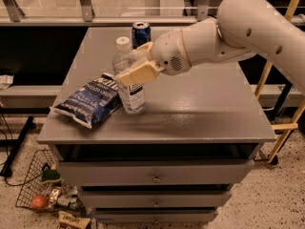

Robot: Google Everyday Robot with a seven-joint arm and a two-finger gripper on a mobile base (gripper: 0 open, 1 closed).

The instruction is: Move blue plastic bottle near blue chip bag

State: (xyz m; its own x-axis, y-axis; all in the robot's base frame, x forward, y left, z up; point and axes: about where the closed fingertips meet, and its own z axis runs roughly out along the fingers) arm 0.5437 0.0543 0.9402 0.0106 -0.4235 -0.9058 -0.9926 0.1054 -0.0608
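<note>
The blue plastic bottle [129, 92], clear with a white cap and a white label, stands upright on the grey cabinet top [200, 104]. Its left side touches the right end of the blue chip bag [89, 100], which lies flat near the front left corner. My gripper [137, 62] reaches in from the right and is opening around the bottle's upper body. One cream finger [138, 73] crosses in front of the bottle and the other is behind it.
A blue soda can [141, 33] stands at the back of the top, behind the bottle. My white arm [238, 27] spans the right half. Drawers sit below the front edge. A wire basket with litter [43, 190] is on the floor at lower left.
</note>
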